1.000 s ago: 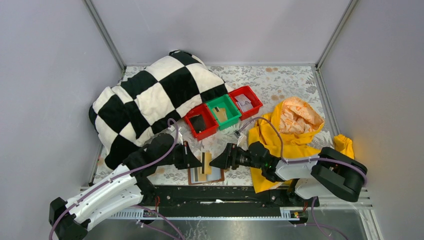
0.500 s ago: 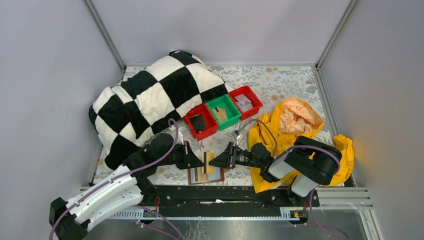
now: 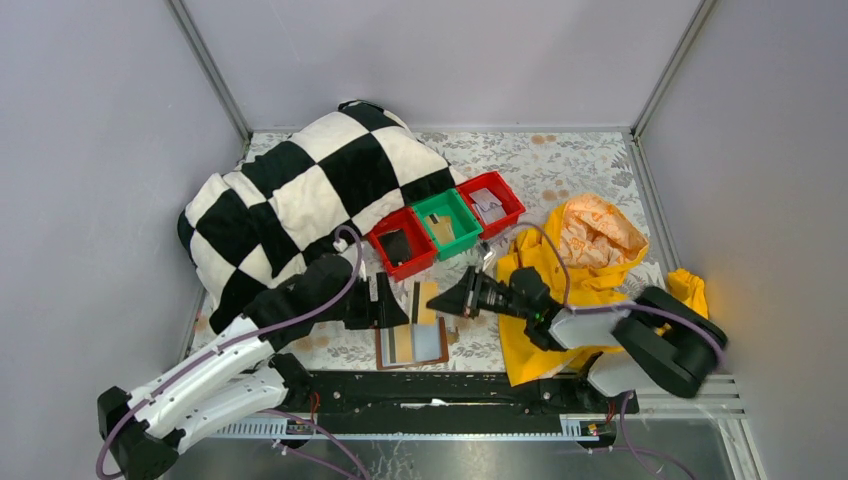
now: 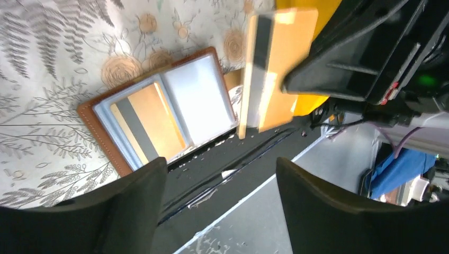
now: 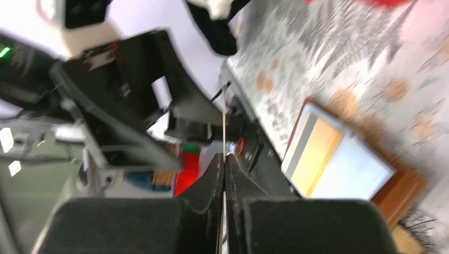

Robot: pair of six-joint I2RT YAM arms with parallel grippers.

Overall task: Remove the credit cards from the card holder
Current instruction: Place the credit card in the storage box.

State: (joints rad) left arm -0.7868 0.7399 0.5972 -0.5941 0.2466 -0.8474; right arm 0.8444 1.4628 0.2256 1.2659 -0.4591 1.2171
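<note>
The right gripper (image 3: 438, 304) is pinched tight on 1 edge of a thin tan-gold credit card (image 3: 423, 302) with a grey stripe. It holds the card in the air above the far side of the small brown leather card holder (image 3: 383, 355). The left gripper (image 3: 392, 303) hangs just beside the card's opposite edge, jaws spread, nothing between them. The card holder lies open on the floral table covering (image 3: 580, 160), close to the near edge. A second tan-gold card (image 4: 151, 124) sits in its left pocket; the other pale grey pocket looks empty.

The hold takes only a narrow margin of slick plastic, so a quick swing could pivot or drop the card, and the open left fingers could knock it. The light, unpinned card holder may slide or lift when the remaining card is pulled.
</note>
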